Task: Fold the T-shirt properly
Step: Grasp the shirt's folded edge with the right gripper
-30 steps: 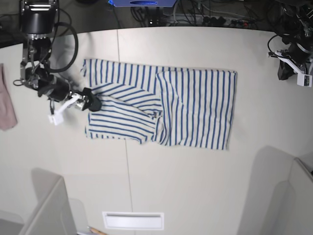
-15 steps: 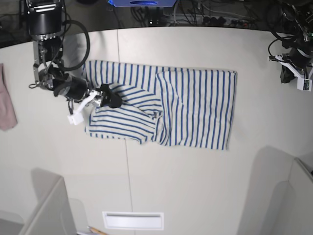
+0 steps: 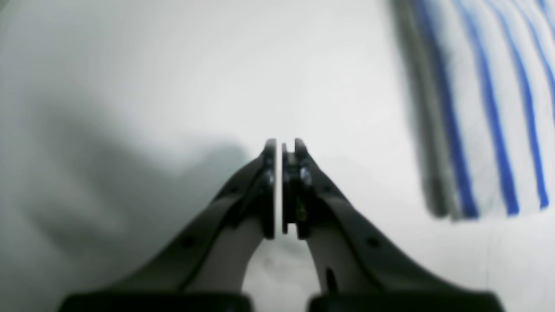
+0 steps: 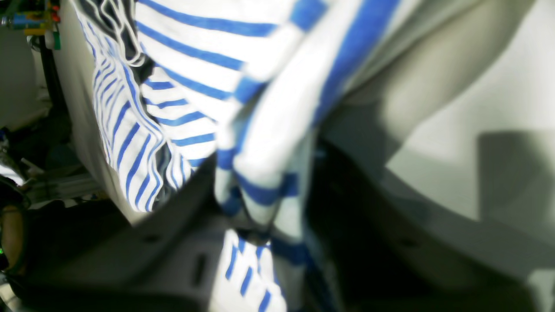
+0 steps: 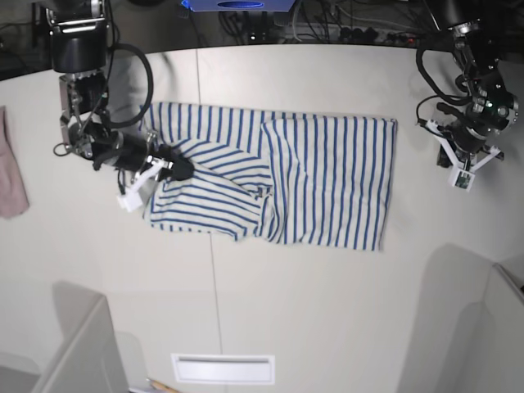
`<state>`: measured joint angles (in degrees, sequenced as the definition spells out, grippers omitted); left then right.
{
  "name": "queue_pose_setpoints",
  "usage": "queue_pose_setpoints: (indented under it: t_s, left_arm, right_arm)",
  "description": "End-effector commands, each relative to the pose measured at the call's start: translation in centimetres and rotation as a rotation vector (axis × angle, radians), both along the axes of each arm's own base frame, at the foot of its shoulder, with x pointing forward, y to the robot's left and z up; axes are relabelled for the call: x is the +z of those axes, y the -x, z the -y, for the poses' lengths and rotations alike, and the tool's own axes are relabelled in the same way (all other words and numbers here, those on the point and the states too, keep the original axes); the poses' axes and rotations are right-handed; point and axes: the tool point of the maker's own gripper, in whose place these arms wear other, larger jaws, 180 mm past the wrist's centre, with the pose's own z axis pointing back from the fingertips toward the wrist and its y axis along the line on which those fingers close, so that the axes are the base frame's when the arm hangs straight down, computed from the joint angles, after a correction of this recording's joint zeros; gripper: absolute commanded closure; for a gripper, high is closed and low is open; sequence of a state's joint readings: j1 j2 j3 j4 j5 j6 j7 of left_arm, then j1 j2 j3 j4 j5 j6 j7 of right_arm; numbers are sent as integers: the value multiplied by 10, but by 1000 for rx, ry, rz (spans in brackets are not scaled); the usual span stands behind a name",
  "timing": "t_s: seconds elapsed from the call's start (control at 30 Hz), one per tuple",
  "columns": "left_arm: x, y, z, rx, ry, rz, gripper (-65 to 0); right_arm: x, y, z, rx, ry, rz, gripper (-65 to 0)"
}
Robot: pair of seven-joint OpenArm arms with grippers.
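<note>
Right gripper (image 4: 260, 216) clamped on T-shirt (image 4: 195, 56); left gripper (image 3: 282, 186) closed, empty

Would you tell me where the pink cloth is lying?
In the base view, the pink cloth lies at the table's far left edge, beyond the right arm, clear of the T-shirt.

I saw a pale, smooth tabletop (image 5: 327, 303) carrying a blue-striped white fabric T-shirt (image 5: 327, 180) and, at one edge, a plain pinkish cloth (image 5: 10, 176).
</note>
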<state>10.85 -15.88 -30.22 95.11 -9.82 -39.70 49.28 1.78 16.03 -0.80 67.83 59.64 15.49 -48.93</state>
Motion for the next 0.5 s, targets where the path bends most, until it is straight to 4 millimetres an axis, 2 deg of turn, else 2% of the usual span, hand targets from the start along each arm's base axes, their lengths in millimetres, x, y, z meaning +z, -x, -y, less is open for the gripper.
queue_pose_setpoints:
  t_s: [0.0, 0.03, 0.13, 0.2, 0.37, 0.43, 0.47]
  left_arm:
    - [5, -6, -3, -20, -23, 12, 0]
    - [1, -8, 2, -35, -24, -2, 0]
    - [-15, -12, 26, -106, -11, -45, 0]
    - [-24, -10, 42, -160, -15, -75, 0]
    - [-37, -9, 78, -220, 0, -98, 0]
    - [-44, -11, 104, -265, 7, -108, 0]
    - [-47, -11, 117, -292, 6, -114, 0]
  right_arm:
    - [-20, 21, 11, 50, 101, -97, -39]
    - [-19, 19, 11, 50, 101, -94, 0]
    - [-14, 12, 12, 45, 104, -78, 0]
    - [-13, 8, 25, 7, 133, -95, 0]
    - [19, -24, 41, -64, 213, -29, 0]
    - [34, -38, 46, -77, 278, 21, 0]
    - [37, -39, 46, -71, 304, 26, 0]
